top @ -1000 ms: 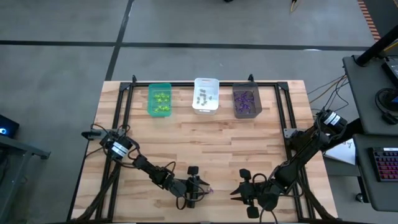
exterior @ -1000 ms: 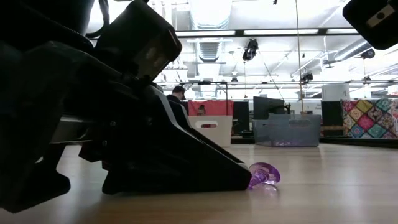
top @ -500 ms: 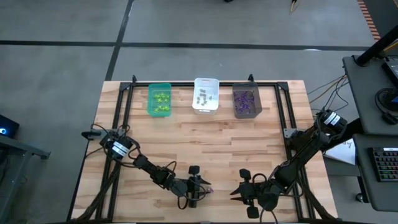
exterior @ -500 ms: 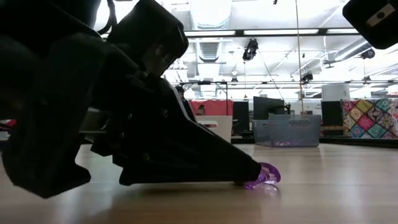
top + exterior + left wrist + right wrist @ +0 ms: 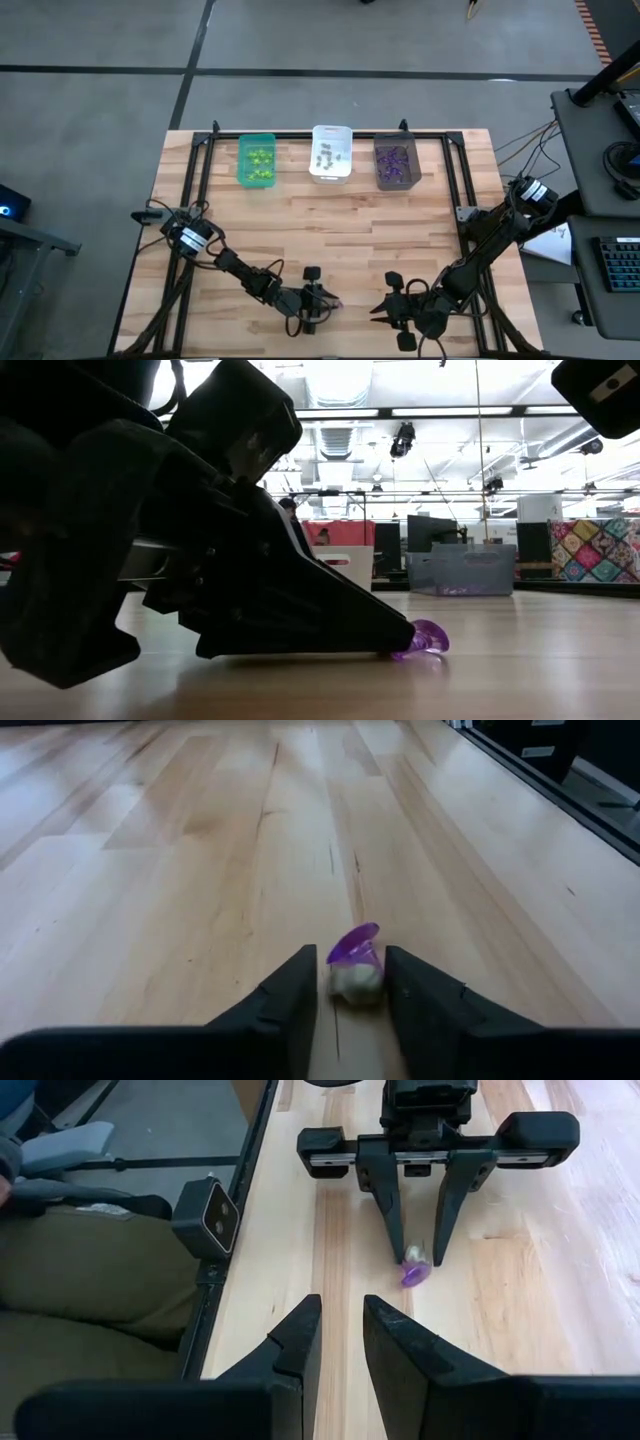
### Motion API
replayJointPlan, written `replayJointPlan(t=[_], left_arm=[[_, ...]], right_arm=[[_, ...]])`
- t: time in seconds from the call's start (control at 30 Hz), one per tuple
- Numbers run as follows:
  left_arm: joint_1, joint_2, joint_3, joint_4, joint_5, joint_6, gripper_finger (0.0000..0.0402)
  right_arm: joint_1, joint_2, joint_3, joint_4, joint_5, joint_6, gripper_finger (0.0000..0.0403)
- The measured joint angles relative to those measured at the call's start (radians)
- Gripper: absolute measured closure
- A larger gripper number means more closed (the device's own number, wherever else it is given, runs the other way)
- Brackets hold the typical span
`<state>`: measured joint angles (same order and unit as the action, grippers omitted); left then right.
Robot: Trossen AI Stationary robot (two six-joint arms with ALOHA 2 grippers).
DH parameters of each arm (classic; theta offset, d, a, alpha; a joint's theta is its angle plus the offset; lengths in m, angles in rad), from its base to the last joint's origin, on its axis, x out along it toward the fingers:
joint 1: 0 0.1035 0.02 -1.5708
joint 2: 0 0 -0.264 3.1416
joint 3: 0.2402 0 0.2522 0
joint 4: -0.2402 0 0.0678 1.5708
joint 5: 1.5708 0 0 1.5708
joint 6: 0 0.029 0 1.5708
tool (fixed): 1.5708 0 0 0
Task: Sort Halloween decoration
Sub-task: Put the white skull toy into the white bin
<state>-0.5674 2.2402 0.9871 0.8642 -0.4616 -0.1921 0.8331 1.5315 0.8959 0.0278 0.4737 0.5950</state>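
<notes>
Start at the left: your left end effector (image 5: 322, 301) lies low on the worktop (image 5: 330, 225) near its front edge, and the purple trinket (image 5: 356, 956) sits right between its fingertips, at three o'clock from the wrist. The fingers (image 5: 290, 992) stand a little apart, flanking the piece closely; you cannot tell from these views whether they already pinch it. The trinket is tipped over, its flared purple end away from the wrist and a pale part nearer the palm, so its long axis seems to run roughly along the fingers. The left arm is plainly the nearer one. Moving right, the right end effector (image 5: 396, 305) waits close by at about three o'clock from the trinket, holding nothing, fingers narrowly apart. Its wrist view shows the piece framed by both left fingertips from the front, which the overhead barely resolves; the low view shows it resting on the wood at the fingertip. Farther off at twelve o'clock, the green bin (image 5: 256, 161), white bin (image 5: 331, 152) and dark bin (image 5: 396, 163) hold sorted pieces.
</notes>
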Motion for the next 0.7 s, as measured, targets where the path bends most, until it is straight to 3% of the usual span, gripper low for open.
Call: replayJointPlan(t=[0.3,0.7], left_arm=[[0.0,0.0,0.0,0.008,-0.001,0.0,0.0359],[0.0,-0.067,0.0,-0.027,0.0,0.028,0.0365]], right_arm=[[0.0,0.0,0.0,0.0,0.0,0.0,0.0335],[0.0,0.0,0.0,0.001,0.0,0.0,0.0335]])
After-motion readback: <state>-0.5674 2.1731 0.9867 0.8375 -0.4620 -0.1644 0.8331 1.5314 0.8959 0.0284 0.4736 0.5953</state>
